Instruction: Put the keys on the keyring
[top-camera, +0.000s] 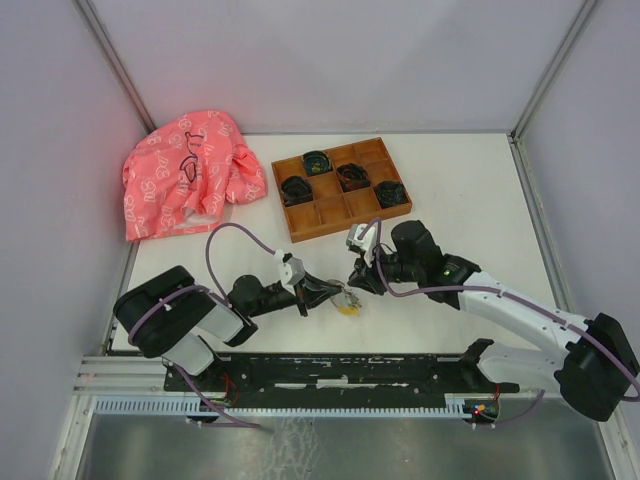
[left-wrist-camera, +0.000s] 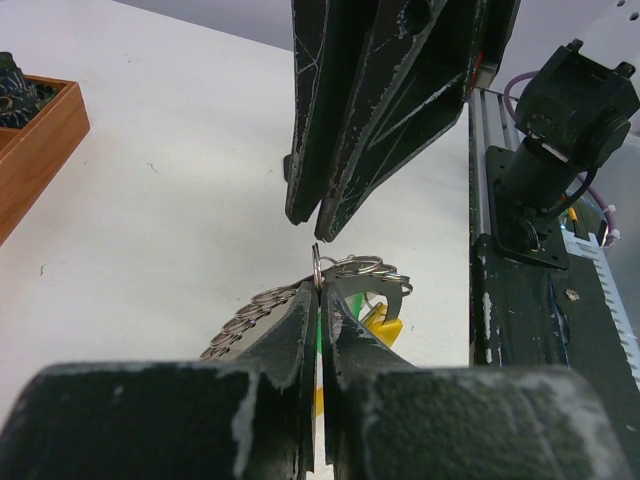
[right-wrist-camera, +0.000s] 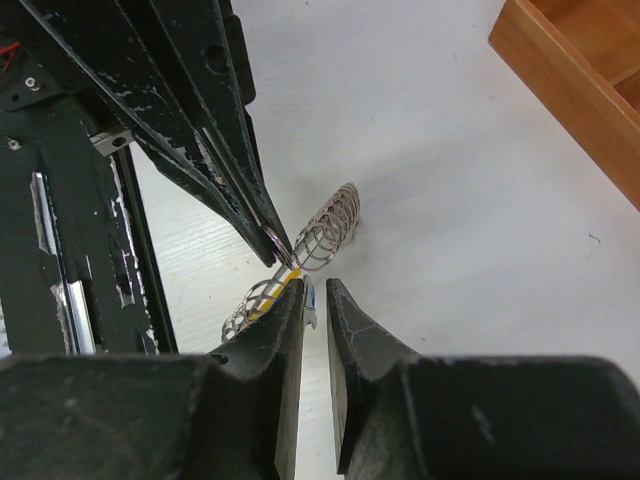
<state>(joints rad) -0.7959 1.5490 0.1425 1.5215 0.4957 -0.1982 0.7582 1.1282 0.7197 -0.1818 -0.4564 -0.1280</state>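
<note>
The left gripper (left-wrist-camera: 317, 292) has its jaws pressed together on the keyring (left-wrist-camera: 316, 262), pinching one thin wire loop upright at the very tips. The rest of the ring's coiled loops hang in the air to either side of those tips. A green tag (left-wrist-camera: 319, 335) shows as a sliver between the left jaws, and a yellow tag (left-wrist-camera: 384, 326) lies just beside them.

The right gripper (right-wrist-camera: 315, 302) faces the left one tip to tip, with its jaws a narrow gap apart and nothing seen clamped between them. The pinched loop sits just ahead of that gap. I cannot pick out the keys among the loops. A wooden tray (top-camera: 300, 226) lies well beyond both jaws.
</note>
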